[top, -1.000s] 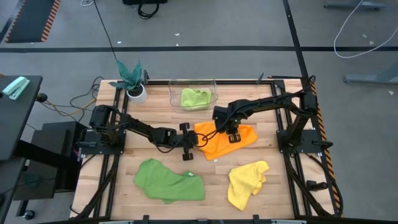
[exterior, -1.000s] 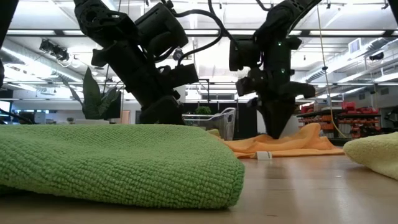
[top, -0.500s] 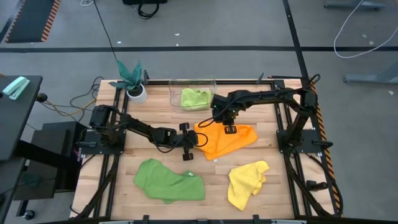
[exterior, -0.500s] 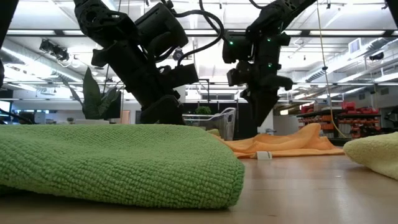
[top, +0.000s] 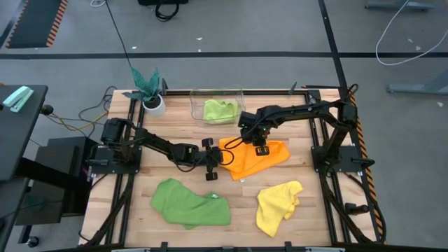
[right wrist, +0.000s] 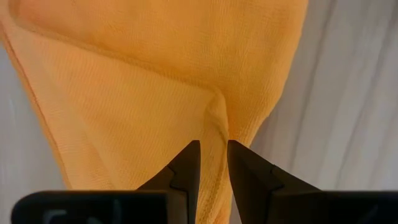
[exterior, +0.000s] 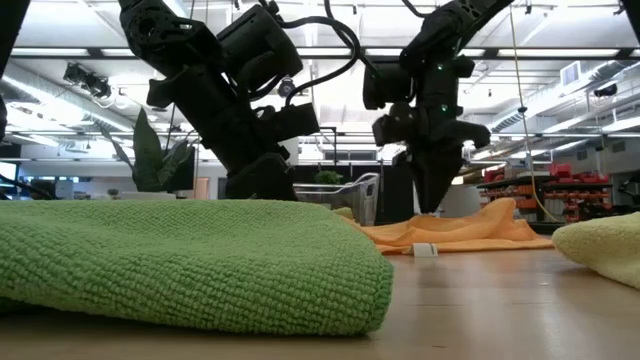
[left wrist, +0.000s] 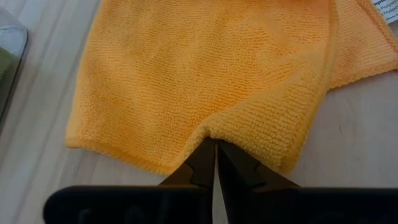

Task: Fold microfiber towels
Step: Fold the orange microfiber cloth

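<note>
The orange towel (top: 255, 157) lies at the table's middle, partly doubled over. My left gripper (top: 222, 157) sits at its left edge, fingers almost together (left wrist: 215, 144) on the cloth. My right gripper (top: 257, 145) points down onto the towel's far part, part open over a ridge of cloth (right wrist: 213, 144). The darker green towel (top: 190, 203) lies crumpled on the table at the near left. The yellow towel (top: 276, 206) lies crumpled at the near right. The lime green towel (top: 219, 110) rests inside the clear bin. My left gripper pinches the orange towel's edge (left wrist: 214, 132) between its fingertips, where a folded-over flap begins. The fingers slant down from the table's left. The cloth puckers at the tips and otherwise lies flat on the table. My right gripper hovers over a raised ridge of the orange towel (right wrist: 216, 118), coming from above and pointing down. One layer or several, I cannot tell. Creases run out from the ridge, and the towel's outer parts (exterior: 470, 235) lie on the table.
The clear bin (top: 241, 98) stands at the far middle of the table, and a teal-leaved plant in a white pot (top: 148, 87) at the far left. Bare wood shows between the orange towel and the two near towels.
My right gripper has shifted toward the table's far left over the orange towel, then come part of the way back, still pointing down. The towel's far part has stayed where it was. My left arm has kept still.
</note>
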Controlling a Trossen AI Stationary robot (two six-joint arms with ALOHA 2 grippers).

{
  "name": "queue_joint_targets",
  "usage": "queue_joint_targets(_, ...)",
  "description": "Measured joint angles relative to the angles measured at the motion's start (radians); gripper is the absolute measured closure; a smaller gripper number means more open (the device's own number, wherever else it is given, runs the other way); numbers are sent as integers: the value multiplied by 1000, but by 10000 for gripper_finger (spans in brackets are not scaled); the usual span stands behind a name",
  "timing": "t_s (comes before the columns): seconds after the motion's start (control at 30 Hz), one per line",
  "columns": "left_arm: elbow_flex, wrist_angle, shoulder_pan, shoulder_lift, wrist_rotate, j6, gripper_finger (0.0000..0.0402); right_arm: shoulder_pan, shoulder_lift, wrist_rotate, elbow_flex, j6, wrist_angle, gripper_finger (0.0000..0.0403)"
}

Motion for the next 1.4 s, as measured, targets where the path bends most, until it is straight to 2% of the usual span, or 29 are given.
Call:
queue_joint_targets(0.27, 0, 0, 0, 0, 0, 0, 396, -3, 0, -1, -4, 14, 34, 315)
queue_joint_targets(0.53, 0, 0, 0, 0, 0, -1, 366, -9, 0, -11, -4, 15, 38, 315)
queue_joint_targets(0.9, 0, 0, 0, 0, 0, -7, 391, -7, 0, -19, -66, 19, 74, 315)
queue_joint_targets(1.2, 0, 1, 0, 0, 1, -8, 372, -7, 0, -19, -87, 51, 116, 315)
queue_joint_targets(1.4, 0, 1, 0, 0, 1, -8, 374, 1, 0, -16, -87, 51, 80, 314)
